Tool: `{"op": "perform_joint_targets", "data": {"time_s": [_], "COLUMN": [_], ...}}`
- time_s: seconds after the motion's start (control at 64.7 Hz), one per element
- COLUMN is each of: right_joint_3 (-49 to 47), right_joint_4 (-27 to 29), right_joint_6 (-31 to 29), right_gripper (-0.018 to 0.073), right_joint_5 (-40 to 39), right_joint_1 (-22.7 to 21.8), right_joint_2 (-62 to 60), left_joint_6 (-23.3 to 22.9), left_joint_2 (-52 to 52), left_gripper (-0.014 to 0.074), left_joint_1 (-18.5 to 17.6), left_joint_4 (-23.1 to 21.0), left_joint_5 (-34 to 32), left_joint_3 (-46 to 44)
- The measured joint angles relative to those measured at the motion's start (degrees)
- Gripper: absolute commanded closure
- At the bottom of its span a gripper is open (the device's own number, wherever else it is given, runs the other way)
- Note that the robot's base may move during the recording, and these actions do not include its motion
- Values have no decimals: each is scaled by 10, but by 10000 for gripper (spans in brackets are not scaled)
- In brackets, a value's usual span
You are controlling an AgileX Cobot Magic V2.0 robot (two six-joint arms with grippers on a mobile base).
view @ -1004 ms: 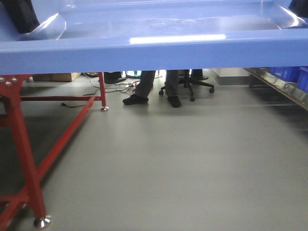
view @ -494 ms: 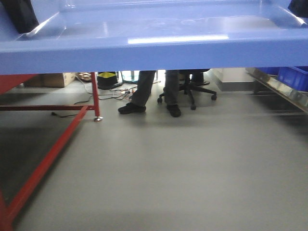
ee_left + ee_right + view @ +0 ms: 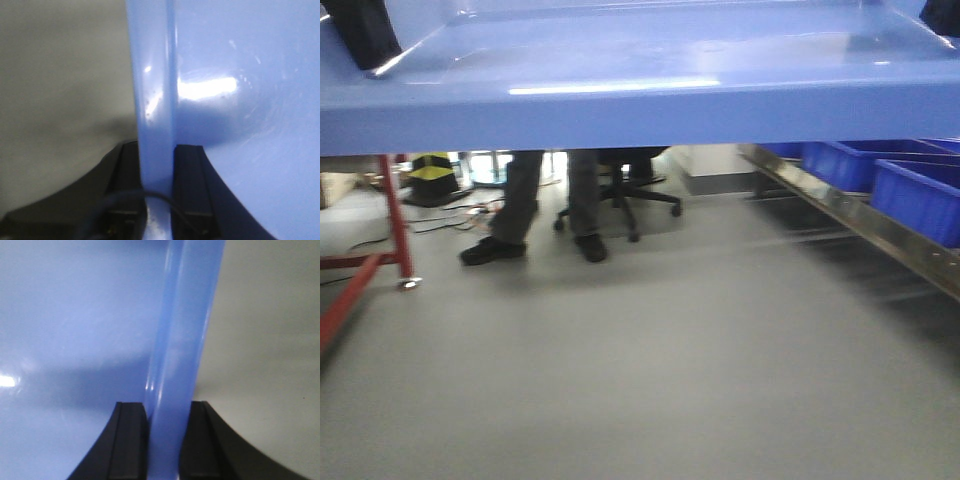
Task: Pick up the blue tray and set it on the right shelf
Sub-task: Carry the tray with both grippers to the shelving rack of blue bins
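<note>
Pinches the blue tray point(image 3: 640, 110) in left gripper point(image 3: 159, 156) and right gripper point(image 3: 166, 411); faces closer to the right shelf point(image 3: 860, 225) than before, placing probably next.

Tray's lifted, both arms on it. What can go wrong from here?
1. The left gripper and right gripper pinch only the blue tray's thin glossy rim; it may slip.
2. The right shelf already holds dark blue bins; the tray might hit them.
3. A person's legs stand ahead.

Even indoor light, white strip glare along the blue tray point(image 3: 640, 120) rim, floor point(image 3: 650, 380) and blue bins point(image 3: 915, 200) smeared by motion blur, wrist views soft-focused, one bright hotspot
</note>
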Motion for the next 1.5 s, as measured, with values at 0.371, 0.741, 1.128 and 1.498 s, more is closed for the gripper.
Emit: {"op": "perform_joint_targets", "data": {"time_s": [0.371, 0.741, 1.128, 1.498], "right_joint_3": [0, 0, 0, 0], "right_joint_4": [0, 0, 0, 0], "right_joint_6": [0, 0, 0, 0], "right_gripper": [505, 505, 505, 505], "right_joint_5": [0, 0, 0, 0], "right_joint_1": [0, 0, 0, 0], "right_joint_2": [0, 0, 0, 0], "left_joint_6": [0, 0, 0, 0], "left_joint_2": [0, 0, 0, 0], "left_gripper": [645, 645, 645, 645], "left_joint_1": [0, 0, 0, 0], "left_joint_4": [0, 0, 0, 0], "left_joint_5": [0, 0, 0, 0], "left_joint_3": [0, 0, 0, 0]}}
